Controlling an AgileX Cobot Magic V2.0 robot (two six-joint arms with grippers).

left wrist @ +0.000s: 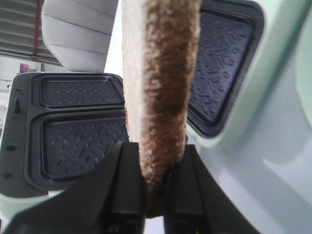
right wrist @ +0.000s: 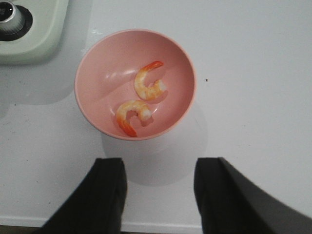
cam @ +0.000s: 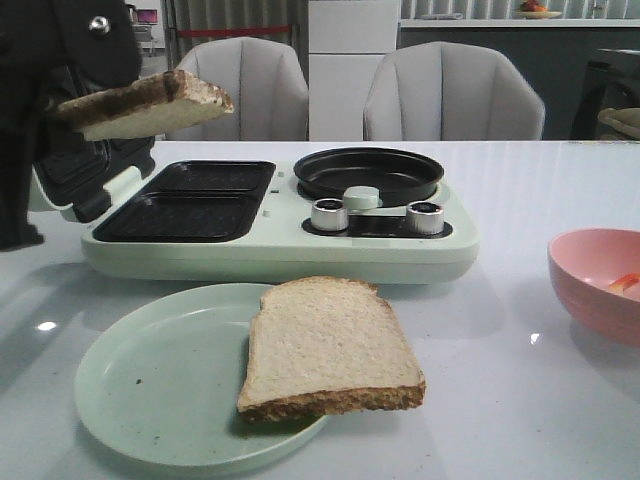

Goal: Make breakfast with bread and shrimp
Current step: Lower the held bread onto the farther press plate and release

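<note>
Centrally on the white table (cam: 540, 190) sits a pale green breakfast maker (cam: 280, 235) with its lid (cam: 80, 170) open, two dark sandwich plates (cam: 190, 200), one round pan (cam: 368, 172) and two metal knobs (cam: 330, 214). Bread count: two slices. One slice (cam: 330, 345) lies on the green plate (cam: 150, 390), overhanging its rim; the other slice (cam: 150, 103) is raised above the lid, clamped by the left gripper (left wrist: 155, 192). Shrimp (right wrist: 148, 84) count: two, in the pink bowl (right wrist: 97, 63). The right gripper (right wrist: 158, 187) hovers above the table beside the bowl, fingers wide apart.
</note>
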